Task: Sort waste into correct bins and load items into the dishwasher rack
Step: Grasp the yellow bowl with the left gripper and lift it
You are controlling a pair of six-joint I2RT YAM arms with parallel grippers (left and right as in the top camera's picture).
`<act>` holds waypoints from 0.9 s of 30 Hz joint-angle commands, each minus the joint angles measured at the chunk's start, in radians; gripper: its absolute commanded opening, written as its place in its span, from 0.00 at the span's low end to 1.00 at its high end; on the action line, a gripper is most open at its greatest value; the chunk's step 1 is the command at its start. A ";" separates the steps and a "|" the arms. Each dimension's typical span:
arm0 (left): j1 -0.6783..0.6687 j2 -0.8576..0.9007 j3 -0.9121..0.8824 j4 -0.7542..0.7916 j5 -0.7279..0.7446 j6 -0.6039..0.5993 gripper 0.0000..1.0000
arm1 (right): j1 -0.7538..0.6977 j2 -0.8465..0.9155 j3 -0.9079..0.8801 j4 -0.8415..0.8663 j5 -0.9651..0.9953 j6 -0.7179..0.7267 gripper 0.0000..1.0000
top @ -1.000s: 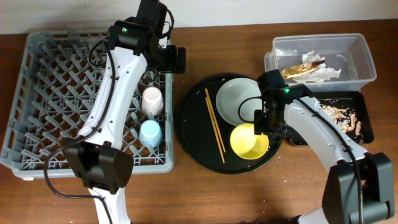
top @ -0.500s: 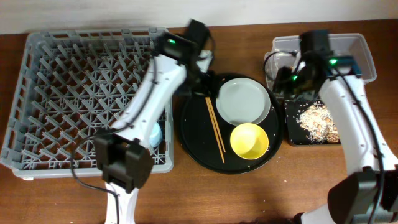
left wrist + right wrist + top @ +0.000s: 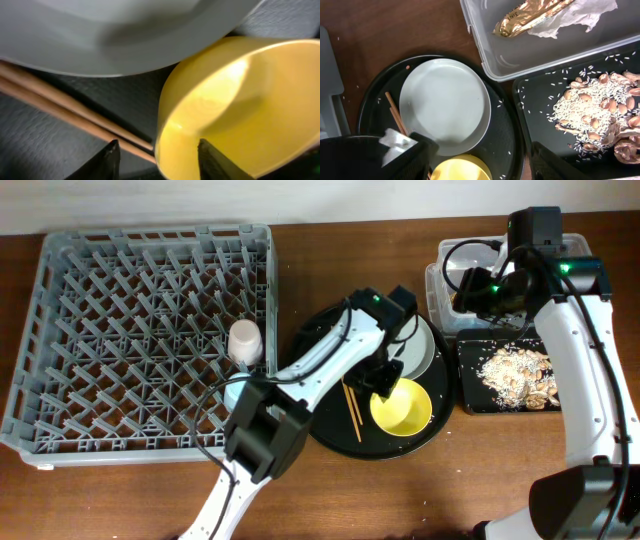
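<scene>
The yellow bowl [image 3: 405, 408] [image 3: 240, 100] stands on the round black tray beside the grey-white plate [image 3: 428, 352] [image 3: 445, 105] and the chopsticks [image 3: 352, 405] [image 3: 65, 107]. My left gripper [image 3: 386, 378] [image 3: 159, 161] straddles the bowl's left rim, one finger inside and one outside, with a gap still showing. My right gripper [image 3: 472, 292] [image 3: 487, 165] hangs open and holds nothing, high over the tub's left end. Gold foil wrapper [image 3: 525, 15] and white paper [image 3: 580, 12] lie in the clear tub [image 3: 440, 280]. Food scraps [image 3: 515, 372] [image 3: 590, 107] fill the rectangular black tray [image 3: 535, 100].
The grey dishwasher rack [image 3: 60, 280] takes up the left side, with the pink cup [image 3: 244, 340] upright at its right edge and a bit of the blue cup [image 3: 232, 391] showing under my left arm. The round black tray [image 3: 310, 370] sits just right of the rack.
My left arm swung from the rack over to the yellow bowl and its jaws narrowed around the rim. My right arm left the bowl and rose toward the tub, opening wider.
</scene>
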 commanded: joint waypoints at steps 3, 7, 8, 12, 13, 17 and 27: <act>-0.010 0.016 -0.008 0.018 0.001 0.000 0.22 | -0.007 -0.002 0.014 -0.001 0.024 -0.009 0.65; -0.014 0.017 -0.022 0.034 0.001 -0.001 0.06 | -0.006 -0.002 0.014 -0.002 0.024 -0.009 0.70; -0.014 0.017 -0.022 0.034 0.001 -0.001 0.01 | -0.006 -0.002 0.014 -0.003 0.024 -0.009 0.71; -0.011 0.016 -0.022 0.030 0.001 -0.001 0.01 | -0.006 -0.002 0.014 -0.019 0.024 -0.009 0.98; -0.008 0.015 -0.016 0.019 0.001 -0.001 0.01 | -0.006 -0.002 0.014 -0.022 0.024 -0.009 0.98; 0.020 -0.005 0.060 -0.057 -0.001 0.031 0.01 | -0.006 -0.002 0.014 -0.021 0.024 -0.009 0.98; 0.190 -0.170 0.320 -0.166 -0.478 -0.032 0.01 | -0.006 -0.002 0.014 -0.021 0.023 -0.009 0.98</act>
